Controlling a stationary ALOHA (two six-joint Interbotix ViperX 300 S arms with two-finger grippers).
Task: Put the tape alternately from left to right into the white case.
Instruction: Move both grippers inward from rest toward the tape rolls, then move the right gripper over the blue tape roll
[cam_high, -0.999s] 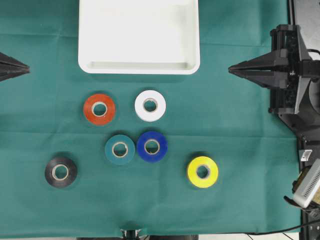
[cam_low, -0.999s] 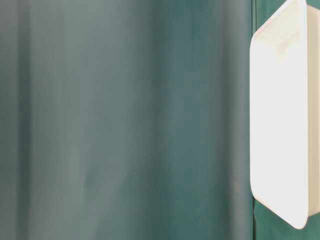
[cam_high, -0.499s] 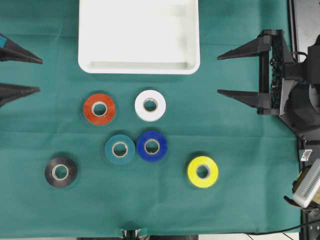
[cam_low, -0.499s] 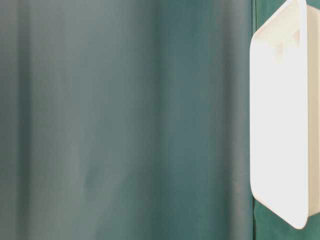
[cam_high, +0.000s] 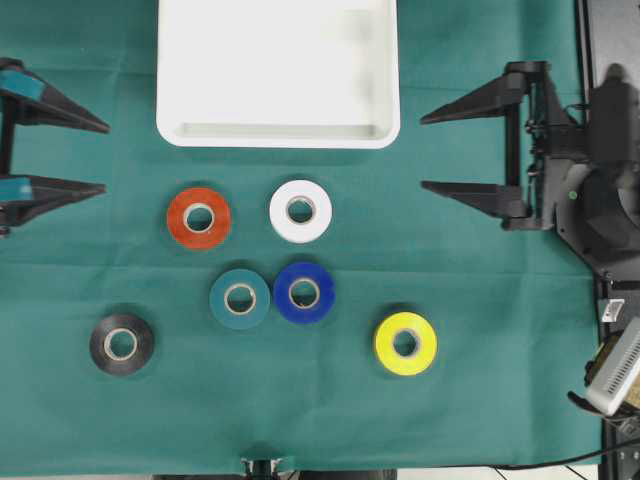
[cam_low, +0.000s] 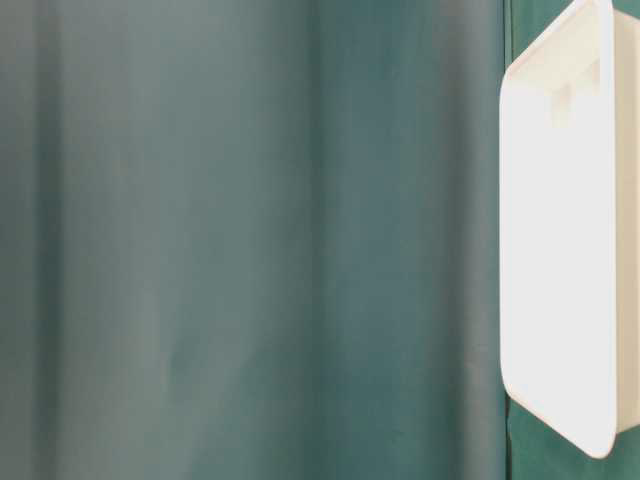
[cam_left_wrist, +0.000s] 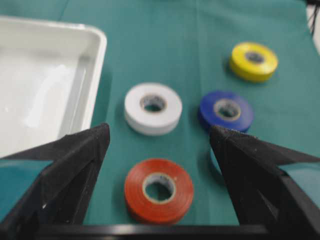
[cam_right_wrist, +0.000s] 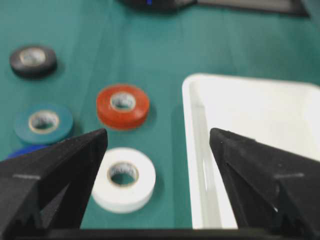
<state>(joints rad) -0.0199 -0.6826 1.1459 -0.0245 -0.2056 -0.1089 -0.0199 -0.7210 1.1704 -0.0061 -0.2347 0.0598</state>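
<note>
Closest to the near edge of the green cloth (cam_high: 480, 300) you've got the black roll (cam_high: 121, 344) on the left and the yellow roll (cam_high: 405, 344) on the right. A bit farther in, the teal roll (cam_high: 240, 298) and blue roll (cam_high: 304, 292) sit touching side by side in the middle. Past those, the red roll (cam_high: 198, 217) and white roll (cam_high: 300, 211) lie apart from each other. Both arms hang out at the sides: left gripper (cam_high: 100, 157) and right gripper (cam_high: 428, 151) are spread wide, holding nothing, pointing inward. Farthest back is the white case (cam_high: 180, 135), no tape in it, centred just beyond the red and white rolls.
</note>
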